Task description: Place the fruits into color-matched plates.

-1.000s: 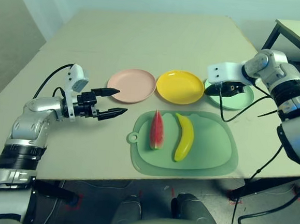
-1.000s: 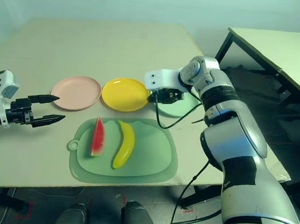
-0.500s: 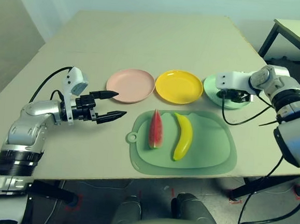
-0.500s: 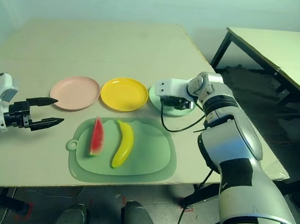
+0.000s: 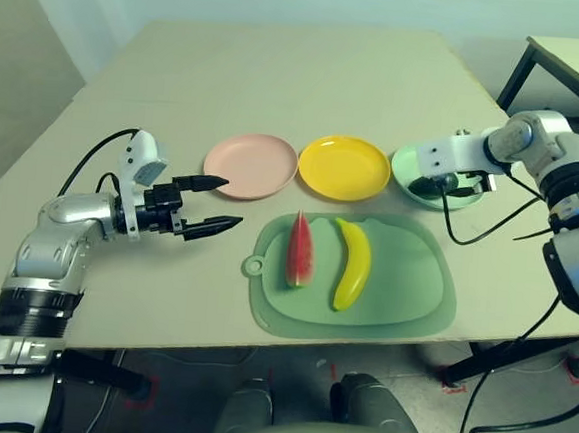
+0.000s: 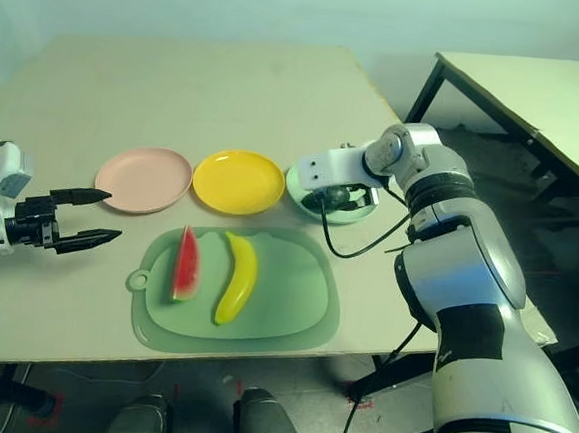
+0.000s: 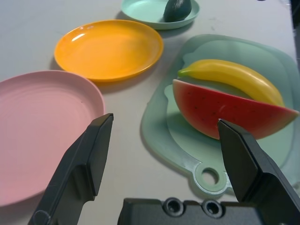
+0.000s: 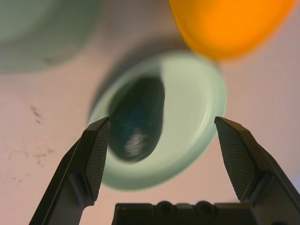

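Your right pincer [image 8: 159,159] hangs open over the avocado [image 8: 136,119], which lies in the mint plate [image 8: 197,117] — one fruit sorted. Left pincer [image 7: 164,154], also open, faces the watermelon [image 7: 229,110] just ahead — grasp the banana next with the right, for the yellow plate.

Yellow plate [image 7: 108,49] glossy plastic; table [image 5: 281,65] matt; avocado [image 8: 136,119] seemingly slight sheen.
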`<state>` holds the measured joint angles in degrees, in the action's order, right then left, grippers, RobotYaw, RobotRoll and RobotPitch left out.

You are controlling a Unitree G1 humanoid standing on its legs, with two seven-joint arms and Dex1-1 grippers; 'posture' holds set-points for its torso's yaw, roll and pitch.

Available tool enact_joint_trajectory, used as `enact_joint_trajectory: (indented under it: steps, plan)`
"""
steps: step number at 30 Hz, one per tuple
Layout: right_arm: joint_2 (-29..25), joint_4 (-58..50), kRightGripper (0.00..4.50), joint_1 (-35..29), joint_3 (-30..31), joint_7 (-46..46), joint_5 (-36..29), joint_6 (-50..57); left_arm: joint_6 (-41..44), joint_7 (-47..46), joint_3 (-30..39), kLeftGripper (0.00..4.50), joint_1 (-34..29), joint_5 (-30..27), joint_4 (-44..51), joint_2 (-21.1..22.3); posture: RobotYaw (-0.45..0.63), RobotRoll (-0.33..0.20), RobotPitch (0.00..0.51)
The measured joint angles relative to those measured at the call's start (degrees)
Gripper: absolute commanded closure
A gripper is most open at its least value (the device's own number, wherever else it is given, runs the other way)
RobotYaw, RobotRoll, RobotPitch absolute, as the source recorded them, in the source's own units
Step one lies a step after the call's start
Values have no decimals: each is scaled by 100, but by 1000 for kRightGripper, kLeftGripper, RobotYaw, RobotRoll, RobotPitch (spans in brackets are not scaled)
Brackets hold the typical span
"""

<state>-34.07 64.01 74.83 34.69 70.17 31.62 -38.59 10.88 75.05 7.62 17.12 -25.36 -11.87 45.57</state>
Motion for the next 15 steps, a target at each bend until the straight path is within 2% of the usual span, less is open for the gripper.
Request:
enact_joint_trajectory:
  steps: [3, 8, 11, 15]
  plan:
    - [38, -1182, 39, -384, -59, 854, -673, -229, -168, 298, -32, 0, -3, 7, -75, 44, -95, 0, 25]
    - [-59, -3293, 39, -1156, -65, 1884, -1591, 133, -227, 544, -82, 0, -105, -6, -111, 60, -75, 0, 33]
    - [-303, -4458, 39, -1506, 10, 2155, -1880, 442, -204, 653, -72, 0, -207, -87, -56, 67, -74, 0, 33]
    - [-510, -5283, 39, -1697, 271, 2189, -2144, 825, -126, 859, -74, 0, -336, -178, 93, 156, -73, 0, 34]
